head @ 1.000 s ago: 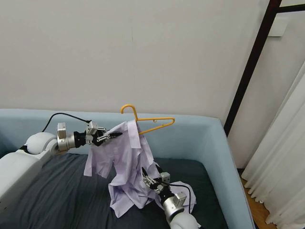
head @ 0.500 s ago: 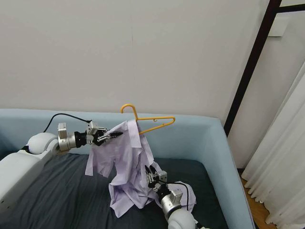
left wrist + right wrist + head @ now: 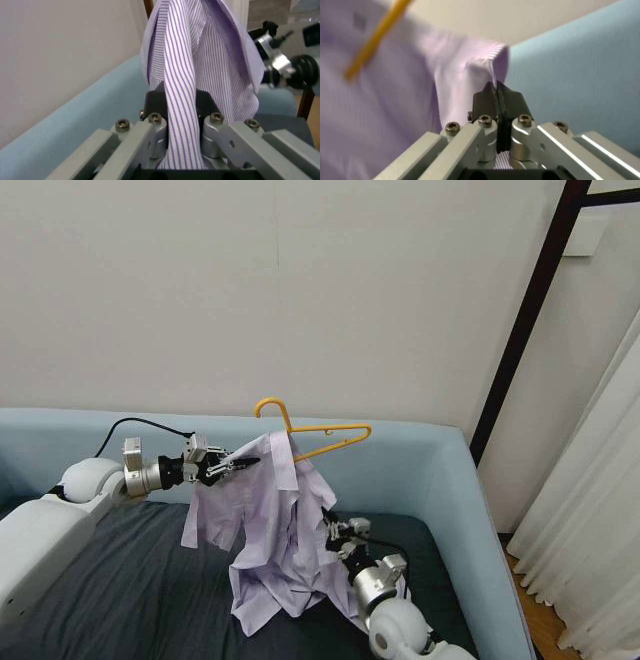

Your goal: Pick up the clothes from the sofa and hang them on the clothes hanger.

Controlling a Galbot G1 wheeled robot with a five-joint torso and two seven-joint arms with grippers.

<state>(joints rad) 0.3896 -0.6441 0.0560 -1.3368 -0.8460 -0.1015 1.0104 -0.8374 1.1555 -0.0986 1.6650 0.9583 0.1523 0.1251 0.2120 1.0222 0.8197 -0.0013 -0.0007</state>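
Shirt: pale, purple-striped shirt point(image 3: 270, 530) hung bunched from the hanger point(image 3: 318, 438). Its top was draped over the hanger's left arm and the rest trailed well below it.
Hanger: thin and yellow, hook up, tilted. Its right arm stuck out bare past the cloth. Couldn't tell what carried it apart from the shirt itself.
Sofa: light blue sofa point(image 3: 420, 470) sat behind and below the hanger. The shirt's low end reached its dark seat.
Left tool: left tool point(image 3: 232, 466) sat just left of the hanger, about level with its lower arm. Jaws were pinched on a fold of shirt. In the left wrist view the striped cloth ran straight between the fingers point(image 3: 155, 129).
Right tool: right tool point(image 3: 335, 530) sat below the hanger, under its bare arm, against the hanging cloth. Jaws were pressed together on a thin shirt edge, a hem or cuff line by the look of it.
Stage (my read): half dressed. One shoulder was on and the other side was not yet over the bare arm.
Handling (my read): light, limp, no stiffness. It would sag wherever unsupported and would likely slide on a smooth hanger arm.
Where to hold (my read): collar or shoulder seam, where doubled cloth gives the jaws some bite. A single layer mid-panel would just stretch and slip out.
Risk (my read): the hanger looked loosely supported and tilted, so a hard pull on one side could tip it or drag the draped shoulder off.
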